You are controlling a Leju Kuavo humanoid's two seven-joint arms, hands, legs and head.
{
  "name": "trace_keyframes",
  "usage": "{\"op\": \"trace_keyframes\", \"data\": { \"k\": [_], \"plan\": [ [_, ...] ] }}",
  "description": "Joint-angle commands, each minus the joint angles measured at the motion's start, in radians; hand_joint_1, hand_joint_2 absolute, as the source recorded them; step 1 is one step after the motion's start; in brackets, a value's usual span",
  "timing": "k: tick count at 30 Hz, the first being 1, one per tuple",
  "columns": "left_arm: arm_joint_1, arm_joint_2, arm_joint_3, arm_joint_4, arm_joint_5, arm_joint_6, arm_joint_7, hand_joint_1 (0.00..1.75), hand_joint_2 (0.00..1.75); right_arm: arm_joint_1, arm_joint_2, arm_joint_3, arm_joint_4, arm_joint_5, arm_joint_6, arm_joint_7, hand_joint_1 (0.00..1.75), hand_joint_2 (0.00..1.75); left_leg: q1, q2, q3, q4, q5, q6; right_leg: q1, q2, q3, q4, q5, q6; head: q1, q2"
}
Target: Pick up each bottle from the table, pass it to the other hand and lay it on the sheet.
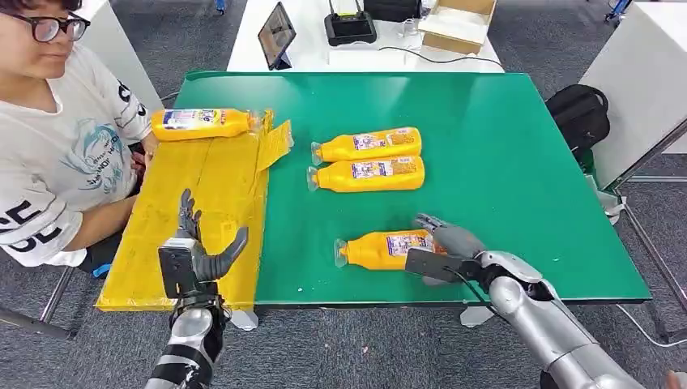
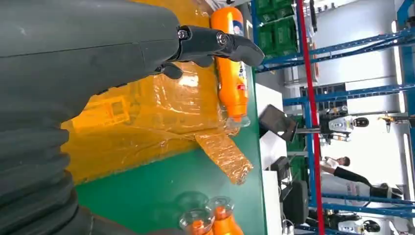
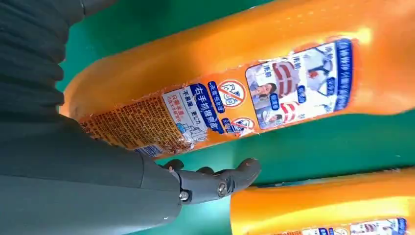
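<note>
An orange bottle (image 1: 381,250) (image 3: 244,93) lies on its side near the front edge of the green table (image 1: 502,146), cap to the left. My right hand (image 1: 447,241) (image 3: 98,186) reaches over its base end with the fingers spread and a strip of table showing between thumb and bottle. Two more orange bottles (image 1: 369,146) (image 1: 369,174) lie side by side mid-table. Another bottle (image 1: 202,123) (image 2: 232,73) lies at the far end of the yellow sheet (image 1: 202,203) (image 2: 147,122). My left hand (image 1: 198,251) (image 2: 98,49) hovers open over the sheet's near end, holding nothing.
A person (image 1: 57,138) sits at the table's left side, close to the sheet. Behind the green table a white table carries a tablet (image 1: 276,34), a black device (image 1: 349,27) and a cardboard box (image 1: 458,24). A black backpack (image 1: 577,113) sits on the floor at the right.
</note>
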Motion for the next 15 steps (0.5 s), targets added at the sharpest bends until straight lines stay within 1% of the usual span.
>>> {"op": "trace_keyframes", "data": {
  "k": [1,2,3,5,7,8,10,12,13,14,15],
  "plan": [
    [-0.034,-0.005,0.016,0.088,-0.022,-0.016,0.013,0.00,1.75,-0.042,0.067,0.072,0.168,0.062,-0.030,0.017,0.00,1.75,0.000,0.002,0.004,-0.001,-0.001,0.001,0.001,0.001,0.004,-0.002,0.000,-0.003,0.000,0.000],
    [-0.037,-0.005,0.013,0.095,-0.024,-0.018,0.015,0.00,1.75,-0.041,0.078,0.077,0.191,0.069,-0.028,0.017,0.00,1.75,0.000,0.003,0.007,-0.002,-0.002,0.001,0.001,0.002,0.006,-0.002,0.000,-0.004,0.000,0.000],
    [-0.039,-0.006,0.012,0.098,-0.026,-0.017,0.016,0.00,1.75,-0.040,0.087,0.080,0.208,0.074,-0.028,0.012,0.00,1.75,0.000,0.002,0.004,-0.002,-0.001,0.001,0.001,0.001,0.004,-0.002,0.000,-0.003,0.000,0.000],
    [-0.044,-0.006,0.009,0.108,-0.029,-0.017,0.020,0.00,1.75,-0.043,0.105,0.085,0.244,0.087,-0.036,0.005,0.00,1.75,0.001,0.002,0.006,-0.002,-0.001,0.001,0.002,0.001,0.006,-0.003,0.000,-0.004,0.000,0.000],
    [-0.045,-0.005,0.005,0.114,-0.032,-0.015,0.024,0.00,1.75,-0.047,0.124,0.087,0.276,0.099,-0.047,-0.005,0.00,1.75,0.001,0.002,0.004,-0.001,-0.001,0.000,0.001,0.001,0.004,-0.002,0.000,-0.002,0.000,0.000],
    [-0.045,-0.005,0.005,0.114,-0.032,-0.015,0.025,0.00,1.75,-0.049,0.130,0.087,0.286,0.103,-0.051,-0.009,0.00,1.75,0.001,0.002,0.006,-0.002,-0.001,0.001,0.002,0.001,0.006,-0.003,0.000,-0.004,0.000,0.000],
    [-0.045,-0.005,0.005,0.114,-0.032,-0.015,0.025,0.00,1.75,-0.049,0.130,0.087,0.286,0.103,-0.051,-0.009,0.00,1.75,0.001,0.002,0.005,-0.001,-0.001,0.000,0.002,0.000,0.004,-0.002,0.000,-0.002,0.000,0.000],
    [-0.045,-0.003,0.003,0.114,-0.034,-0.015,0.029,0.00,1.75,-0.051,0.139,0.085,0.297,0.112,-0.055,-0.015,0.00,1.75,0.001,0.001,0.007,-0.002,-0.001,0.001,0.002,-0.001,0.006,-0.003,0.000,-0.003,0.000,0.000],
    [-0.045,-0.001,0.003,0.116,-0.035,-0.014,0.031,0.00,1.75,-0.051,0.145,0.085,0.302,0.116,-0.055,-0.018,0.00,1.75,0.001,0.002,0.008,-0.002,-0.001,0.001,0.002,0.000,0.007,-0.003,0.000,-0.004,0.000,0.000],
    [-0.045,0.000,0.002,0.119,-0.035,-0.015,0.035,0.00,1.75,-0.052,0.152,0.088,0.312,0.123,-0.055,-0.020,0.03,1.75,0.001,0.002,0.008,-0.002,-0.001,0.001,0.002,0.000,0.007,-0.003,0.000,-0.003,0.000,0.000],
    [-0.045,0.002,0.001,0.122,-0.037,-0.014,0.038,0.00,1.75,-0.052,0.160,0.092,0.324,0.128,-0.056,-0.023,0.24,1.75,0.001,0.002,0.007,-0.001,0.000,0.001,0.002,0.000,0.006,-0.002,0.000,-0.002,0.000,0.000]
  ]
}}
